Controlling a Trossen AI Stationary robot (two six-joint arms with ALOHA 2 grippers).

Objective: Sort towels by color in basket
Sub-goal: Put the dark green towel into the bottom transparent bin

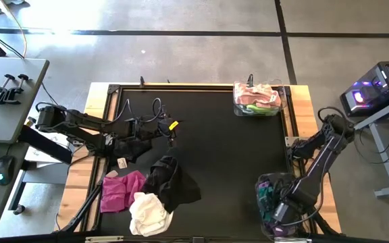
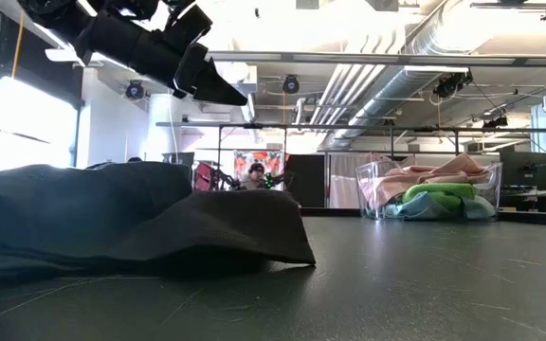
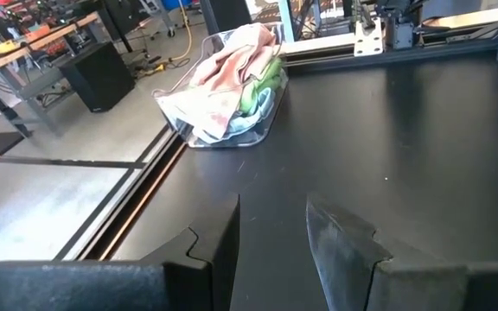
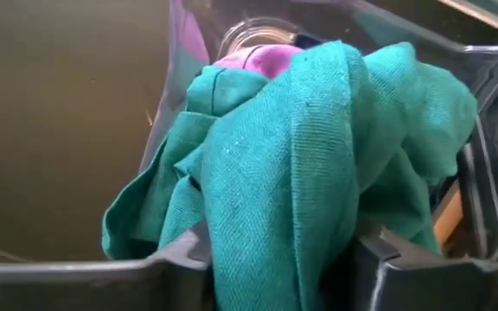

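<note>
On the black table (image 1: 215,148), the largest loose cloth, a black towel (image 1: 171,181), lies crumpled just in front of the left gripper (image 1: 170,134), which hovers over the mat with its fingers (image 3: 340,246) spread and nothing between them. In the low view this towel fills the foreground and hides the rest of the pile. Beside it lie a magenta towel (image 1: 121,191) and a cream towel (image 1: 149,213). A small white tag (image 1: 121,163) rests near the left arm; any writing on it cannot be read. Far across from that gripper, a clear basket (image 1: 256,100) holds peach-pink, green and pale blue cloths. The right gripper (image 4: 279,259) sits over a second clear basket (image 1: 270,202), a teal towel (image 4: 318,147) between its fingers, purple cloth partly hidden beyond.
</note>
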